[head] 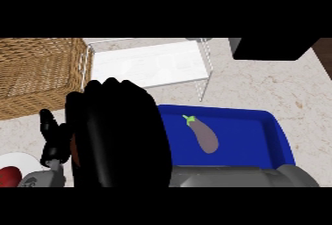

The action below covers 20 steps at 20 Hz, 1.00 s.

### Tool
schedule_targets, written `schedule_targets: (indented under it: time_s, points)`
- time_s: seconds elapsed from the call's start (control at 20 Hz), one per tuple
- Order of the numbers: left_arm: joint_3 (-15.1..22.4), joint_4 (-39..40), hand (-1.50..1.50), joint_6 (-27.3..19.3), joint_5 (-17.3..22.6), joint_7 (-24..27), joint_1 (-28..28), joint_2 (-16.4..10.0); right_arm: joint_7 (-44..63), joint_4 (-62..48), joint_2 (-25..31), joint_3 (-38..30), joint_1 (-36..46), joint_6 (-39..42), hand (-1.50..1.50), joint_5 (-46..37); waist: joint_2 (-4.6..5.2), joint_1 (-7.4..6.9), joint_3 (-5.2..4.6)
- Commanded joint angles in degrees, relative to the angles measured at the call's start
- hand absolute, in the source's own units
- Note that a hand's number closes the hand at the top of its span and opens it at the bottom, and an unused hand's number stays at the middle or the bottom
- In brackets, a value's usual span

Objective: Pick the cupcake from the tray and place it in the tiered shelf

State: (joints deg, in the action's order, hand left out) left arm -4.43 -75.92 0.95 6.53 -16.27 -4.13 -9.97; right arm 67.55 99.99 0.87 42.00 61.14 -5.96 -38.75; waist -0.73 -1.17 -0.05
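Note:
My right hand [117, 136] is raised close to the view, its back toward me, over the left end of the blue tray [250, 132]. Its fingers curl down and hide what they hold. Only a brown sliver of the cupcake [74, 151] shows at the hand's left edge. No cupcake shows on the visible part of the tray. The white wire tiered shelf [152, 63] stands behind the tray, just beyond the hand's fingertips. My left hand [52, 140] rests open at the lower left, fingers up.
A purple eggplant [206, 136] lies on the tray. A wicker basket [39, 74] fills the back left beside the shelf. A black object [272, 48] sits at the back right. At the lower left is a white plate [16, 160] with something red on it.

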Motion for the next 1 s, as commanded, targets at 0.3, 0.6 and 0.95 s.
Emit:
schedule_targets:
  time_s: [0.3, 0.6, 0.95]
  points:
    - [-0.43, -0.87, 0.0, 0.91, 0.13, 0.21, 1.42, -0.88, 7.79, -15.09, -0.84, -19.16, 19.06, 4.58, 1.5, 4.6, 0.47, -0.04, -0.07]
    - [-1.91, 0.23, 0.0, 0.93, 0.96, -0.53, -0.14, -1.43, 1.86, -21.22, 1.69, -27.03, 24.32, 8.47, 1.5, 5.76, 0.56, 0.83, 0.0]
    - [0.6, -2.41, 0.0, -0.65, -0.63, -2.17, 0.98, 0.98, -10.41, -35.65, -0.09, -29.27, 25.1, 7.63, 1.5, 6.47, 0.75, 0.21, 0.01]
